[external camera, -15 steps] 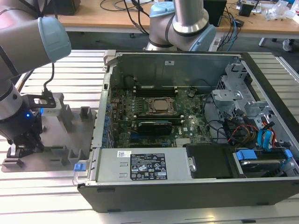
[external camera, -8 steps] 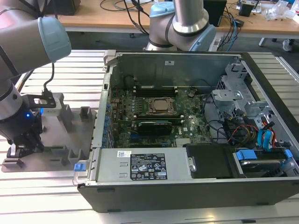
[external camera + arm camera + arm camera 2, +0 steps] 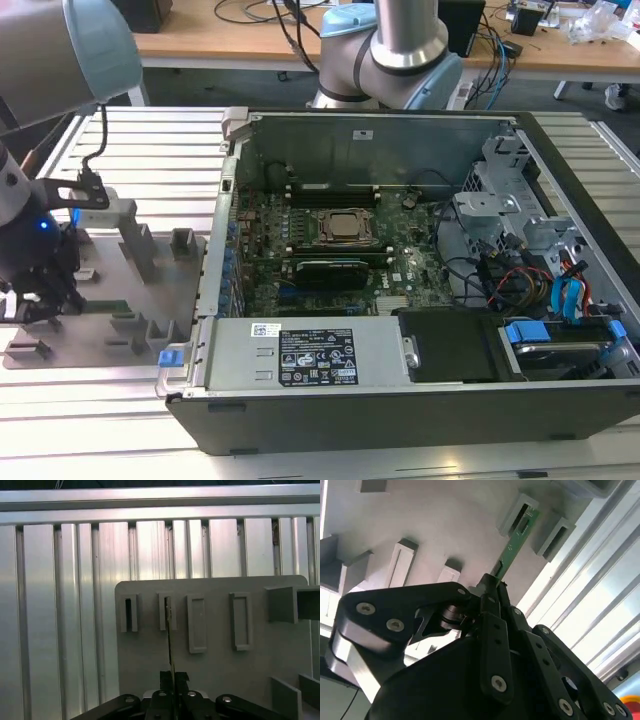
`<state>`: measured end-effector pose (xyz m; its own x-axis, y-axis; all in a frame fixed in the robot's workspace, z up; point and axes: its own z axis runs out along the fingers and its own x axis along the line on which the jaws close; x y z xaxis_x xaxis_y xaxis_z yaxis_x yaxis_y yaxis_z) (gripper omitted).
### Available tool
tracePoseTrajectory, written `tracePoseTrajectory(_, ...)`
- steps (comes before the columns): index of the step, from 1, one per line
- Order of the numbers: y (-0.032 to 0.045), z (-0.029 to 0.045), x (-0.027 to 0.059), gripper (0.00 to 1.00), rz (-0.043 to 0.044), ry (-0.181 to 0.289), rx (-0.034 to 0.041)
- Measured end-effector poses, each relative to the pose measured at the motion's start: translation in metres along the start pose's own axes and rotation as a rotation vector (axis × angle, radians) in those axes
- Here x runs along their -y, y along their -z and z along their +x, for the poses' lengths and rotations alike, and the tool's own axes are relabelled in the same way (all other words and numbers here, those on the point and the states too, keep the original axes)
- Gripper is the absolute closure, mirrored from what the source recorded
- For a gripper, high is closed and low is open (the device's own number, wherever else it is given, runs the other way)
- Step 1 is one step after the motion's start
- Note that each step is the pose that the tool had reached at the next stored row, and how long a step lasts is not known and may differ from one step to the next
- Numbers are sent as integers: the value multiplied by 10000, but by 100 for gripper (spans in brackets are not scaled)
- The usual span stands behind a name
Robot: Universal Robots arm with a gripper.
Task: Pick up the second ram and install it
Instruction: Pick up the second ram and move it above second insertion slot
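Second ram (image 3: 513,549) sat at the exterior view's left, edge-up on the grey holder plate (image 3: 100,345) on the slatted desk (image 3: 140,150). One end stood in a slotted block (image 3: 521,514) and the middle was pinched in the closed end effector (image 3: 492,587).

The likeliest trouble was binding. With one end of the thin board down in the slot, any pull that was not straight out of the slot could have wedged it, bent it, or dragged the plate along. The grip was near the middle of a long stick, so it could also have pivoted or slipped between the pads. To the right, the open computer case (image 3: 400,395) was crowded around the motherboard (image 3: 330,250), and a skewed stick would probably have missed its socket.

In the first wrist view, the second ram (image 3: 170,645) ran as a thin line from the end effector (image 3: 173,677) straight away to the far slot (image 3: 167,611).
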<state>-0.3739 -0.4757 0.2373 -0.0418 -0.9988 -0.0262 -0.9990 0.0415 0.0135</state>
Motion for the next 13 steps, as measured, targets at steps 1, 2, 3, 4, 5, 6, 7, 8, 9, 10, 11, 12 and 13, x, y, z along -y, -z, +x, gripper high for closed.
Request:
tracePoseTrajectory(1, 85, -2, -1, 86, 0, 0, 0)
tracePoseTrajectory(2, 134, -4, -2, 86, 0, 0, 0)
tracePoseTrajectory(3, 194, -5, -3, 86, -1, 0, 0)
tracePoseTrajectory(4, 231, -6, -3, 86, 0, 0, 0)
tracePoseTrajectory(5, 267, -7, -4, 86, 0, 0, 0)
tracePoseTrajectory(6, 322, -9, -4, 86, 0, 0, 0)
tracePoseTrajectory(7, 371, -10, -5, 86, 0, 0, 0)
tracePoseTrajectory(8, 426, -11, -6, 86, 0, 0, 0)
tracePoseTrajectory(9, 469, -12, -6, 86, -1, 0, 0)
tracePoseTrajectory(10, 492, -13, -7, 86, 0, 0, 0)
tracePoseTrajectory(11, 515, -13, -7, 86, 0, 0, 0)
tracePoseTrajectory(12, 552, -14, -7, 86, 0, 0, 0)
tracePoseTrajectory(13, 621, -16, -8, 86, 0, 0, 0)
